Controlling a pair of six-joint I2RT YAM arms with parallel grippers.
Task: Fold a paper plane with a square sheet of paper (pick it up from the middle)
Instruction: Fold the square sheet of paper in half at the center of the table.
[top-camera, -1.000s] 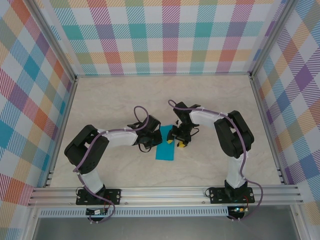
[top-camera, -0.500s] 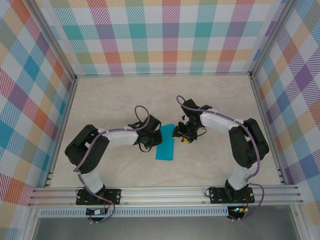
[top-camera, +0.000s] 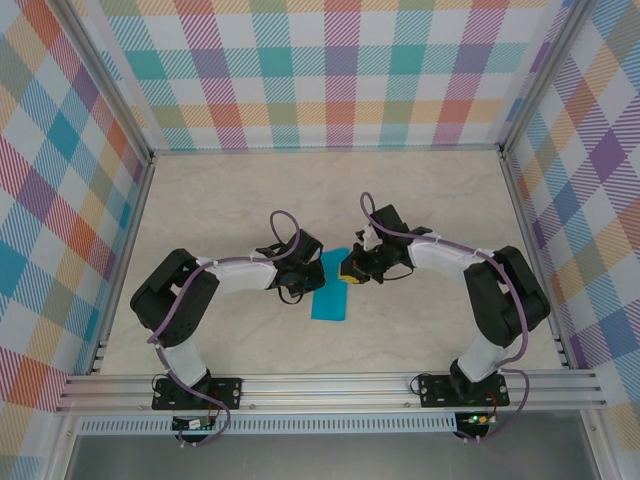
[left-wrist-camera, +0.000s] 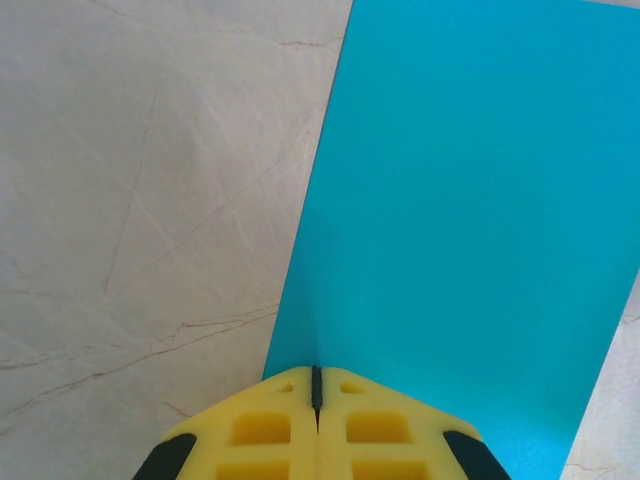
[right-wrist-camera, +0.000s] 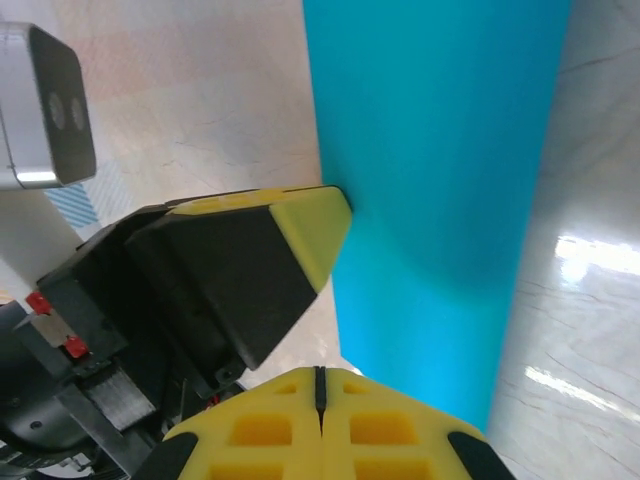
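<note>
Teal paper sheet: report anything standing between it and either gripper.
Nothing visible does. The left gripper, shut, has its tip right at one edge of the teal paper sheet. The right gripper, also shut, sits at another edge of it, with no object in between.

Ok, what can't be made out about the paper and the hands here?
- Top external: far end of the square sheet of paper, partly covered by left hand and right hand.
- Left wrist: whether shut hand pinches paper; fingers hide its near edge.
- Right wrist: same; frame top cuts the sheet off.
</note>
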